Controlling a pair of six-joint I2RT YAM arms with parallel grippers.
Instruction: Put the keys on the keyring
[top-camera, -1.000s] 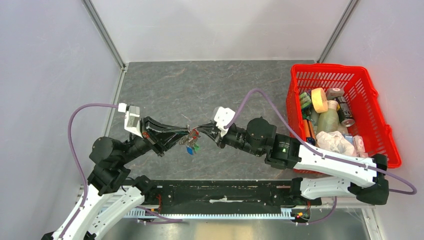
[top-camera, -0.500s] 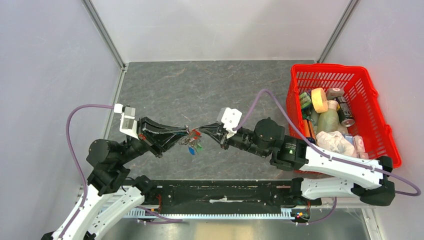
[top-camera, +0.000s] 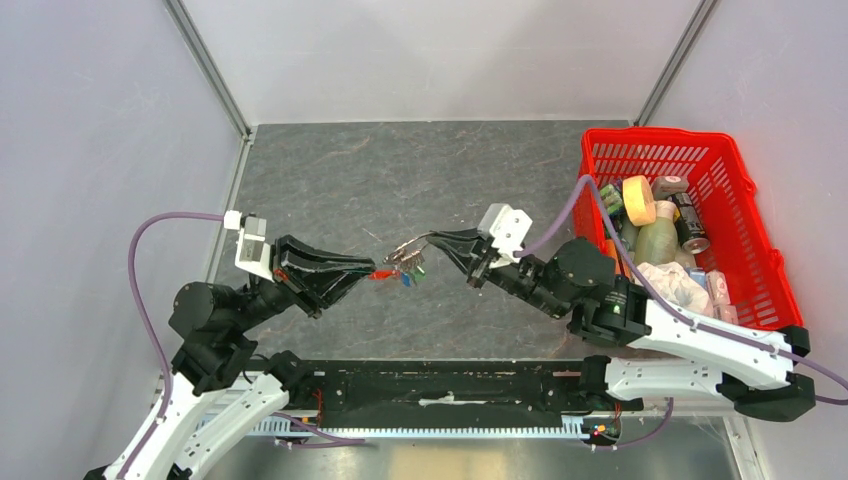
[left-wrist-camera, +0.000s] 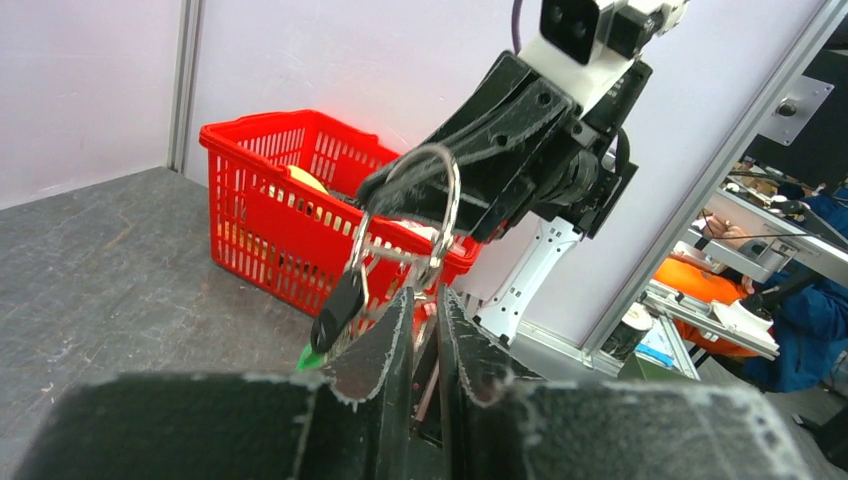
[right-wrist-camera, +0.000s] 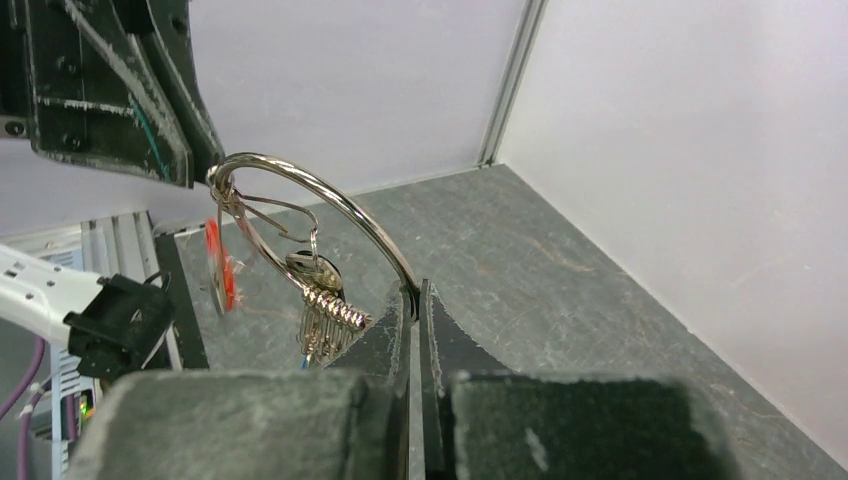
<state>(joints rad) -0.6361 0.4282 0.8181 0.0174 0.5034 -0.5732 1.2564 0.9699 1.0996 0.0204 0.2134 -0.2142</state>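
The keyring (right-wrist-camera: 330, 205) is a silver wire ring held in the air between both arms. My right gripper (right-wrist-camera: 412, 298) is shut on its rim, and it also shows in the top view (top-camera: 432, 241). Several keys (top-camera: 408, 270) and small metal loops (right-wrist-camera: 325, 315) hang from it. My left gripper (top-camera: 373, 272) is nearly shut at the ring's other end, with the red key (top-camera: 383, 273) hanging below its tips. In the left wrist view my left gripper (left-wrist-camera: 425, 292) meets the keyring (left-wrist-camera: 440, 200) just above its tips. A dark key with a green head (left-wrist-camera: 335, 312) dangles beside it.
A red basket (top-camera: 742, 185) full of bottles, tape and packets stands at the right, close to my right arm. The grey table (top-camera: 400, 170) is walled in by white panels on three sides.
My right arm has pulled back to the right, carrying the keyring and the hanging keys with it. My left gripper has stayed at the bunch.
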